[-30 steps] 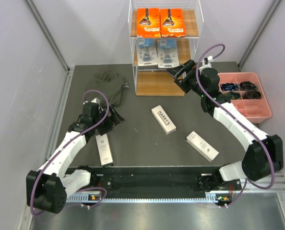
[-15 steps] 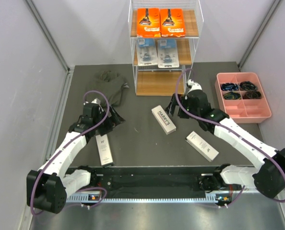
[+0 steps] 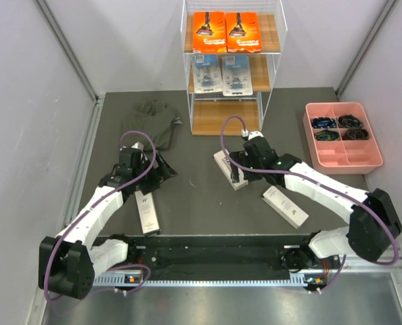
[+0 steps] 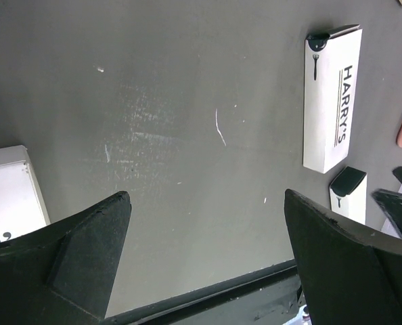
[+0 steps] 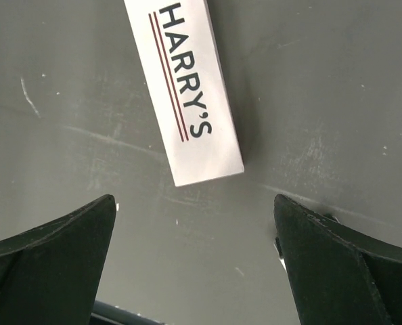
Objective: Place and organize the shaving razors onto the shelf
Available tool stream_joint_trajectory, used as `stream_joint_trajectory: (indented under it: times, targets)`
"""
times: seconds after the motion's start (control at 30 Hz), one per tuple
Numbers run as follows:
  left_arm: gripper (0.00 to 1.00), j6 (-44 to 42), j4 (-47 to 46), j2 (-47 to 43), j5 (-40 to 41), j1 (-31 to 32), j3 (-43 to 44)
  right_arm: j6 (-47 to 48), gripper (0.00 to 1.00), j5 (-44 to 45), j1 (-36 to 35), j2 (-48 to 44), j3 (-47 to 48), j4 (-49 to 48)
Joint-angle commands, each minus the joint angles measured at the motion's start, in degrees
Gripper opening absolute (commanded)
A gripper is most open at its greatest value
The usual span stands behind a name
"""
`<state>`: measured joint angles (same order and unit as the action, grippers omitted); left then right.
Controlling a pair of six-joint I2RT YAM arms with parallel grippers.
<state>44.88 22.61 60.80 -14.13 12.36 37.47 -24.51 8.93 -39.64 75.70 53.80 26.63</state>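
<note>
The right gripper [image 3: 236, 175] hovered wide open and empty over the middle white razor box [image 3: 222, 161], which lay flat on the table [image 3: 194, 196] between and just ahead of its fingers [image 5: 52, 250] (label up). A second earlier that arm had been raised beside the shelf [image 3: 218, 120]; the left gripper [image 3: 162, 169], also open and empty, had barely moved.
</note>
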Motion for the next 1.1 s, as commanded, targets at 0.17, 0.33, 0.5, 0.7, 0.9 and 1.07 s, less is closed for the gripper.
stream_joint_trajectory:
  times: [0.17,0.33,0.5,0.7,0.9,1.07]
  targets:
    - [0.99,-0.32,-3.01,1.43,-1.16,-0.23,0.41,2.89,0.99,-3.13,-0.53,11.48,7.63,-1.49]
    - [0.99,-0.76,-3.01,1.78,-1.34,-0.32,0.5,3.07,0.99,-2.08,-0.53,18.06,10.79,-0.27]
    - [0.99,-0.94,-2.84,2.22,-1.6,-0.32,0.76,2.63,0.99,-0.67,-0.44,21.59,11.94,0.35]
    - [0.99,-0.76,-2.66,2.13,-2.3,-0.23,1.02,1.22,0.98,-0.05,-0.27,24.58,12.29,0.96]
    - [0.99,-0.76,-2.92,2.31,-2.83,-0.32,1.02,0.61,0.7,-1.1,0.0,24.93,11.33,-0.44]
    - [0.99,-0.85,-4.24,2.31,-4.67,-0.32,1.11,0.69,0.57,-1.11,0.09,24.58,11.06,-0.35]
